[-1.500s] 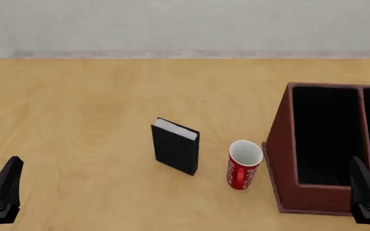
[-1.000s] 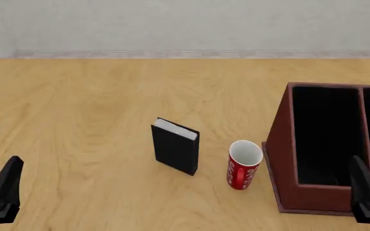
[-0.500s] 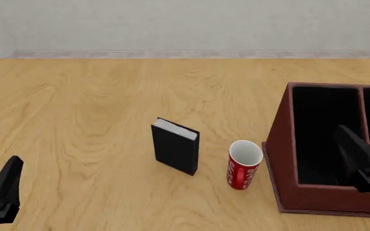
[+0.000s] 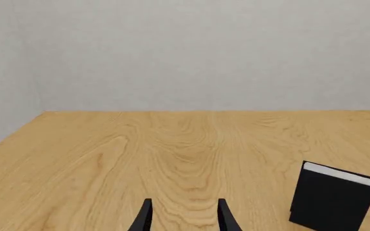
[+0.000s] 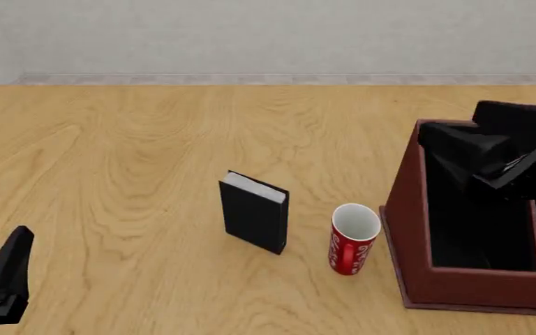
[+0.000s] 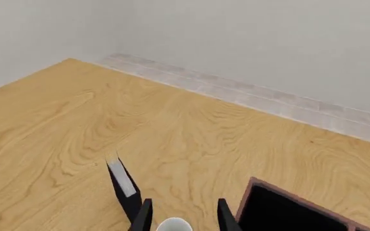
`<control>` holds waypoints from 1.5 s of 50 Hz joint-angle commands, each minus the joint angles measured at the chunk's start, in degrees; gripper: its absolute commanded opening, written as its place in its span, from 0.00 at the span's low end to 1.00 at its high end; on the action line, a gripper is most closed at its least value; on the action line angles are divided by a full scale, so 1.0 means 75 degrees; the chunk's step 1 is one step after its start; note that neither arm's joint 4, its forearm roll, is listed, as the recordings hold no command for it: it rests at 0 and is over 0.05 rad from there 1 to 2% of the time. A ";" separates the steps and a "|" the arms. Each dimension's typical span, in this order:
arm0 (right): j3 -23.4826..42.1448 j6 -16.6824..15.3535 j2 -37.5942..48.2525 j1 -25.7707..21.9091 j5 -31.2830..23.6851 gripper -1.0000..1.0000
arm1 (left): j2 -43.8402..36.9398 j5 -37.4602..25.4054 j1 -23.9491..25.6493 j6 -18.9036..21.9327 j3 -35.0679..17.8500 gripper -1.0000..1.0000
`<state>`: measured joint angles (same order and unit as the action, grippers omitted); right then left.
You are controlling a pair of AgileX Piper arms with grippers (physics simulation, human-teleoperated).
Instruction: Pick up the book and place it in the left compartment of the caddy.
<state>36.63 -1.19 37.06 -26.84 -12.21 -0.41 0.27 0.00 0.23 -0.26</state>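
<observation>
Front view: book (image 5: 254, 220) upright mid-table, left of the mug (image 5: 354, 239) and caddy (image 5: 407, 230). Right gripper (image 5: 491, 164), fingers apart, hovers over the caddy, probably nearer; left gripper (image 4: 181, 219), fingers apart, low.

The book (image 4: 333, 201) stands upright on the wooden table (image 4: 172, 154), at about two o'clock from the parted, empty left gripper (image 4: 182, 222)

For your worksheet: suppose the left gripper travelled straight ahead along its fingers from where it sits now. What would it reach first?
Probably nothing: the left gripper points along bare table toward the far wall. The book stands off to one side of that line, though depth is hard to judge.
</observation>
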 commanded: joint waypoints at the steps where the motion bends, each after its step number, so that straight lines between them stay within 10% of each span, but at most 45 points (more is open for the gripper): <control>1: 0.1678 -0.0403 0.1193 -0.0834 -0.1045 1.00 | 0.0008 0.0005 0.0000 0.0005 0.0006 1.00; 27: 0.4811 -0.1321 0.3792 -0.1334 -0.3546 1.00 | 0.0023 -0.0024 -0.0004 0.0002 -0.0005 1.00; 75: 0.4797 -0.0932 0.5701 -0.1907 -0.3007 1.00 | 0.0039 -0.0031 -0.0007 0.0003 0.0005 1.00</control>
<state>74.10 -8.95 77.85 -40.56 -36.51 -0.15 0.09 -0.05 0.25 -0.20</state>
